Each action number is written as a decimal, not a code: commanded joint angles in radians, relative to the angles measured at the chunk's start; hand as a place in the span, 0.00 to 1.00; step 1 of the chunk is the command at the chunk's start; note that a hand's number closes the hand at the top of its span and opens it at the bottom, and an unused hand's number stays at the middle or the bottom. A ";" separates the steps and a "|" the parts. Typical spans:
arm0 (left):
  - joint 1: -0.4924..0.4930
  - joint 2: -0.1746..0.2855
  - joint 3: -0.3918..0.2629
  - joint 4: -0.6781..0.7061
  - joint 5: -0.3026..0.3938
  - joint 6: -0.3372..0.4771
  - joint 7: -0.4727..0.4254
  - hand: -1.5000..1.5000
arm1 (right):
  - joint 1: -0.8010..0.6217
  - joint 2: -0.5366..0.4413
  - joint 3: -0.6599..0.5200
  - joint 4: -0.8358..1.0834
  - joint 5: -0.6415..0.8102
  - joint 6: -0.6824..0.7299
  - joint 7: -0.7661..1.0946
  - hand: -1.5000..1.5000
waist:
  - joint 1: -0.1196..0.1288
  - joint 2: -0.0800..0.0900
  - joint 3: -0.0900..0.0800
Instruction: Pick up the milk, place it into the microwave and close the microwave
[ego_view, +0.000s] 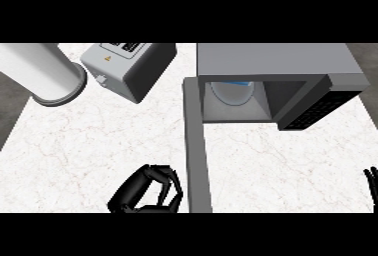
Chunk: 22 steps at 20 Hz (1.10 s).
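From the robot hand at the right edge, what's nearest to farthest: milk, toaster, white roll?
1. Milk, inside the open microwave, up-left of the right robot hand.
2. Toaster, farther left at the back.
3. White roll, far left.

This is looking like a kitchen: a white, faintly veined stone counter (88, 150) is spreading across the whole view, a grey microwave (273, 60) is sitting at one o'clock with its door (196, 150) standing open toward six o'clock, a grey toaster (129, 65) with top slots is standing at eleven o'clock, and a white cylinder (40, 70) is standing at ten o'clock.
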 joint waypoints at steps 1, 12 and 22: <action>-0.125 -0.010 -0.076 0.150 -0.045 -0.055 0.096 1.00 | -0.037 -0.054 -0.009 0.030 -0.003 0.063 -0.003 0.00 | -0.008 0.005 0.001; -0.315 -0.010 -0.479 0.424 0.079 0.177 0.058 1.00 | -0.036 -0.067 -0.015 0.034 -0.029 0.132 -0.064 0.00 | -0.008 0.003 0.000; -0.474 -0.009 -0.694 0.433 0.389 0.480 0.008 0.00 | 0.006 -0.055 0.061 -0.184 -0.050 0.139 0.004 0.00 | -0.086 0.010 -0.005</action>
